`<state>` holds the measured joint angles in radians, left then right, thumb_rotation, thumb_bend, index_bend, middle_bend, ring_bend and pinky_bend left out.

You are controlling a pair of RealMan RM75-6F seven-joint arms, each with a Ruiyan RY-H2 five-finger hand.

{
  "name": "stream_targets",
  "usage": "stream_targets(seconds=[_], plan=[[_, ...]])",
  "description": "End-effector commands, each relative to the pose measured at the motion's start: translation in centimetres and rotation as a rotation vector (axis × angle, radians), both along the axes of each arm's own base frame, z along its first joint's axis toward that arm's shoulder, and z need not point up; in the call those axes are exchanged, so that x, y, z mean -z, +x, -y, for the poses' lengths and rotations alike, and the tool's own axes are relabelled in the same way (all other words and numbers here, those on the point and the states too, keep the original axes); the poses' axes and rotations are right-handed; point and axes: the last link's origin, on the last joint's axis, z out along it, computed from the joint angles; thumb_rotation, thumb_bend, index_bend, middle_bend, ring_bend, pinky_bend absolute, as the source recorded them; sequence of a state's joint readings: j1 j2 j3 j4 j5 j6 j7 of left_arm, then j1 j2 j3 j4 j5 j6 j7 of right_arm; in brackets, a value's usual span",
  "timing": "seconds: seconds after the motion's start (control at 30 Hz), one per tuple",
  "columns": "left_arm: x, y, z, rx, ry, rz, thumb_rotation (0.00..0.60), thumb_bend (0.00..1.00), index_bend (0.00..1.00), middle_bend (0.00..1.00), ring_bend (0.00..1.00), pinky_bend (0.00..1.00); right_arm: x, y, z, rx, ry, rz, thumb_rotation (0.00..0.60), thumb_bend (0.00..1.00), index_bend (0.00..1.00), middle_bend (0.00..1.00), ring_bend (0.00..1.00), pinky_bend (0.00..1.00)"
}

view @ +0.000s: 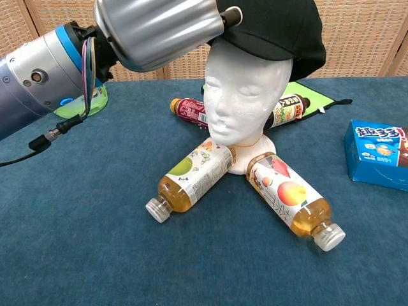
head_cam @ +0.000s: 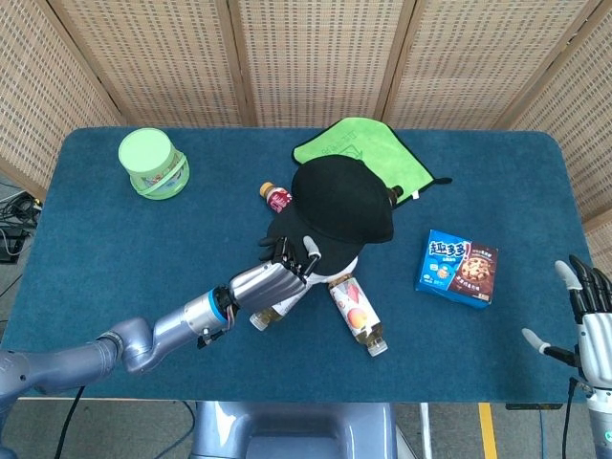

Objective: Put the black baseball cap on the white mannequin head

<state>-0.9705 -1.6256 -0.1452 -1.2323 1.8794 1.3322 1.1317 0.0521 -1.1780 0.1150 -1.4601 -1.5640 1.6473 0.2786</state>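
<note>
The black baseball cap sits on top of the white mannequin head, tilted back with the forehead bare. My left hand holds the cap by its brim at the front, above the face. From above the cap hides nearly all of the head. My right hand hangs open at the table's near right corner, far from the cap, with nothing in it.
Four bottles lie around the head's base: a yellow one, an orange one, a dark red one, a dark brown one. A blue snack box lies to the right, a green cloth behind, a green tub at back left.
</note>
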Motion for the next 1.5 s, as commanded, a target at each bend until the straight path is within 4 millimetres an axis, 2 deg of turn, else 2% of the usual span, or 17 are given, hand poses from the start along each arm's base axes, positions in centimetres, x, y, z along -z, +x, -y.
stream_targets(seconds=[0.03, 0.33, 0.77, 0.83, 1.0, 1.1, 1.5], plan=[[-0.2, 0.0, -0.1, -0.005, -0.002, 0.0, 0.6, 0.52, 0.82, 0.94, 0.88, 0.73, 0.0, 0.0, 0.0, -0.001, 0.001, -0.001, 0.6, 0.05, 0.0, 0.0, 0.0, 0.0], [-0.7, 0.1, 0.1, 0.012, -0.003, -0.001, 0.6, 0.47, 0.81, 0.93, 0.87, 0.72, 0.1, 0.1, 0.0, -0.001, 0.002, 0.0, 0.6, 0.05, 0.0, 0.0, 0.0, 0.0], [-0.3, -0.3, 0.3, 0.02, -0.025, -0.017, 0.6, 0.44, 0.77, 0.93, 0.86, 0.72, 0.0, 0.1, -0.1, -0.001, 0.002, 0.002, 0.6, 0.05, 0.0, 0.0, 0.0, 0.0], [-0.3, -0.4, 0.3, 0.017, -0.025, -0.017, 0.6, 0.41, 0.73, 0.92, 0.86, 0.72, 0.0, 0.1, -0.1, 0.0, 0.001, 0.002, 0.6, 0.05, 0.0, 0.0, 0.0, 0.0], [-0.2, -1.1, 0.3, 0.006, -0.018, -0.03, 0.6, 0.36, 0.52, 0.9, 0.85, 0.71, 0.1, 0.1, 0.0, 0.002, 0.003, 0.001, 0.6, 0.05, 0.0, 0.0, 0.0, 0.0], [-0.1, -1.5, 0.2, -0.008, -0.015, -0.037, 0.6, 0.32, 0.47, 0.9, 0.84, 0.71, 0.1, 0.1, -0.1, 0.0, 0.004, -0.001, 0.6, 0.05, 0.0, 0.0, 0.0, 0.0], [-0.1, -2.0, 0.1, -0.06, -0.018, -0.016, 0.6, 0.32, 0.45, 0.9, 0.84, 0.7, 0.2, 0.1, 0.0, 0.003, 0.004, -0.003, 0.6, 0.05, 0.0, 0.0, 0.0, 0.0]])
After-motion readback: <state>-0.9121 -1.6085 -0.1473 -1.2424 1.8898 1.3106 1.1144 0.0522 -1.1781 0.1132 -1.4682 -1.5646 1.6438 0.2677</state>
